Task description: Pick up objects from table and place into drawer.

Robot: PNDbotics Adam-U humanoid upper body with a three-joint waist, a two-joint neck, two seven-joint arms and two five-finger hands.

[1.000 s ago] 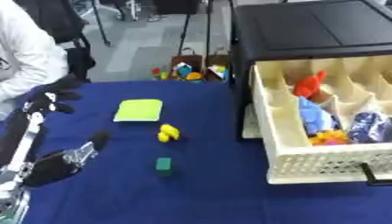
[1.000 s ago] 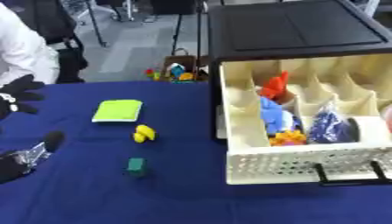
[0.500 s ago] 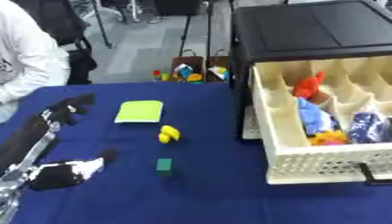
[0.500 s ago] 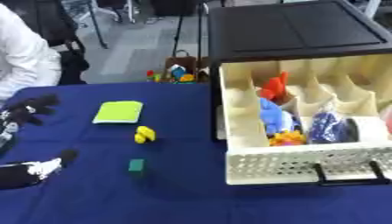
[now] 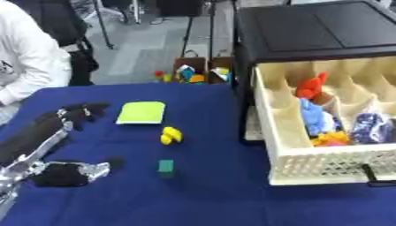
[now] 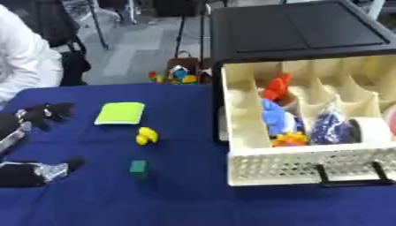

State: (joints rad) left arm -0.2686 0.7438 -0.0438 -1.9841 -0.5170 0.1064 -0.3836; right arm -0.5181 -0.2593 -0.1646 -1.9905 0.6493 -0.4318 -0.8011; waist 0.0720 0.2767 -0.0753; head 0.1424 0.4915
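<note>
On the blue tabletop (image 5: 209, 194), a yellow toy (image 5: 170, 135), green block (image 5: 165, 166) and lime pad (image 5: 142, 112) are sitting left of the open drawer (image 5: 309, 165), which is holding several toys. Left robot hand (image 5: 66, 173) is hovering low at the left edge, holding nothing; its fingers are spread wide open.

On the blue-covered counter (image 5: 209, 198), the open cream slatted drawer (image 5: 325, 165) juts forward from the black cabinet (image 5: 309, 33) at the right, with several soft toys in its compartments. Left of the drawer lies the small yellow toy (image 5: 170, 135); the green flat pad (image 5: 142, 112) lies behind and left of it, the small green block (image 5: 165, 166) in front. The fingers and thumb of one black hand, apparently the robot's, lie at the far left: the fingers beside the pad, the thumb (image 5: 66, 173) nearer, left of the block.
</note>
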